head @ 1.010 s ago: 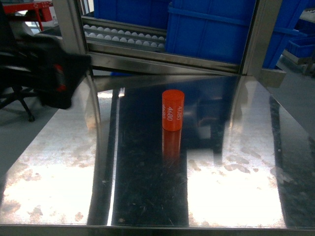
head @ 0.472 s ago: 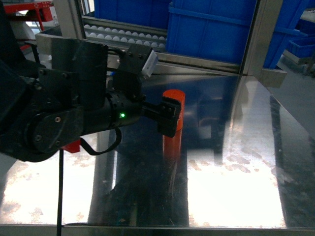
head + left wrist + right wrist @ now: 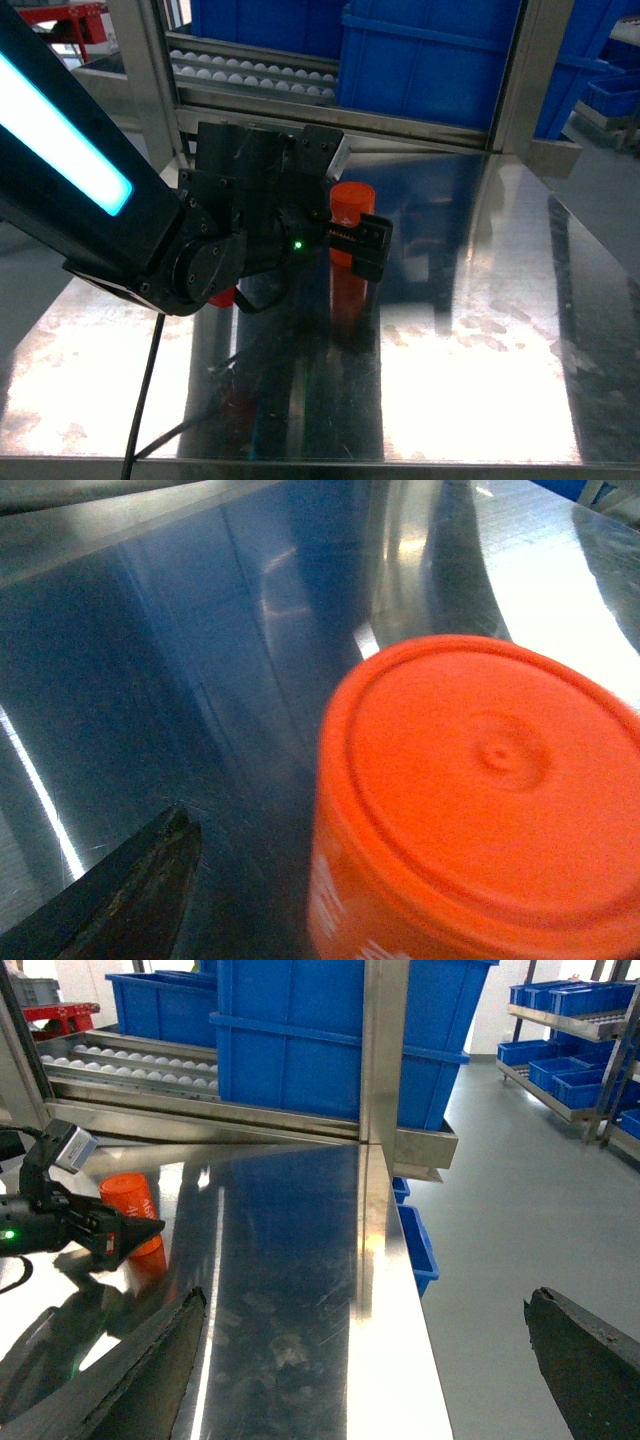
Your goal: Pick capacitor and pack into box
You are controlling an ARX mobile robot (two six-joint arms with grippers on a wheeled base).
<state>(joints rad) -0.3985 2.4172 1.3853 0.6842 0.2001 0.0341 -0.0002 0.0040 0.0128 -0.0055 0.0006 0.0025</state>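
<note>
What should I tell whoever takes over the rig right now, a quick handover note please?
Left end effector: open, at the orange capacitor, one finger in front of it; no grip yet.
Right end effector: open, empty, held off the right edge of the steel table.
Capacitor: upright at mid-table, in front of the blue bins.
Box: not in any view.
Done: left arm's approach.
Left: close on the capacitor, lift, find the box, pack it.
</note>
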